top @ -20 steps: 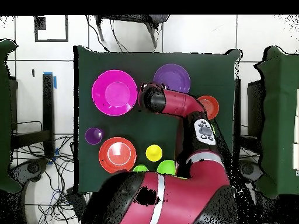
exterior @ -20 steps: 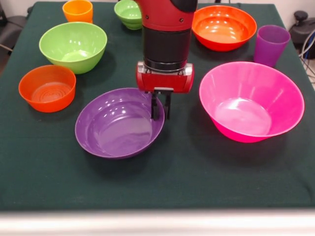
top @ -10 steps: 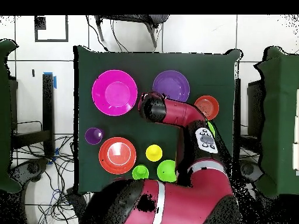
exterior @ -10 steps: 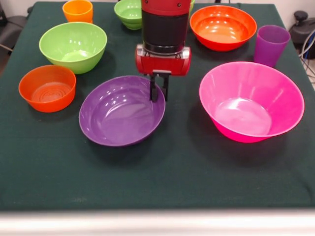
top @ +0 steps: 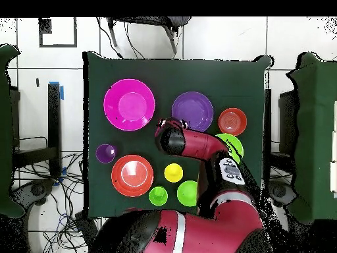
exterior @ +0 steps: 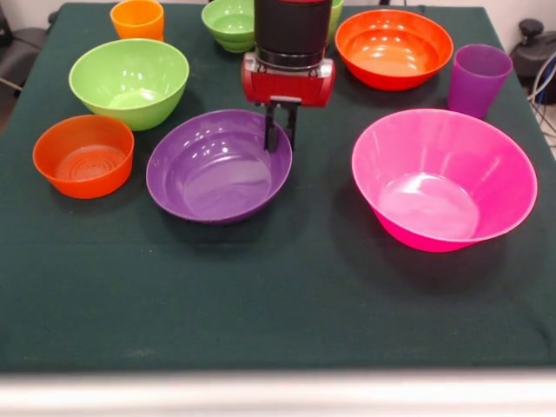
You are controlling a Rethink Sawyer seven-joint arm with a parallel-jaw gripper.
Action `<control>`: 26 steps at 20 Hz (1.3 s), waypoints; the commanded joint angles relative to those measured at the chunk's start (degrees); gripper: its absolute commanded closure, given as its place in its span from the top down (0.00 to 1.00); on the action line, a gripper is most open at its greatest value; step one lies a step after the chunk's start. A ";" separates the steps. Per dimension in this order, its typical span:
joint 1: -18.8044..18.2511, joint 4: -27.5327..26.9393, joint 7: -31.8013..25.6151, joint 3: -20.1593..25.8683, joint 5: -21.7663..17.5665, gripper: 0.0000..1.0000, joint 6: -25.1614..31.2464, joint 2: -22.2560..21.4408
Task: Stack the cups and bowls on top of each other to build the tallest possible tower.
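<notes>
The gripper [exterior: 280, 139] pinches the rim of the wide purple bowl [exterior: 213, 169] at the bowl's 1 o'clock edge, fingers pressed onto the thin wall. A one-sided rim grasp may let the bowl tilt or slip out, or clip the pink bowl [exterior: 443, 178] at its 3 o'clock. The arm [exterior: 291, 35] moves level, wrist pointing nearly straight down.
</notes>
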 commanded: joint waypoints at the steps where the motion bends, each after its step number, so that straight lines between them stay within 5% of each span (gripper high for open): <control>1: 1.02 10.40 12.32 1.77 -0.66 0.00 -2.10 2.03; 26: 2.85 21.30 16.30 2.42 5.26 0.00 -6.79 -0.20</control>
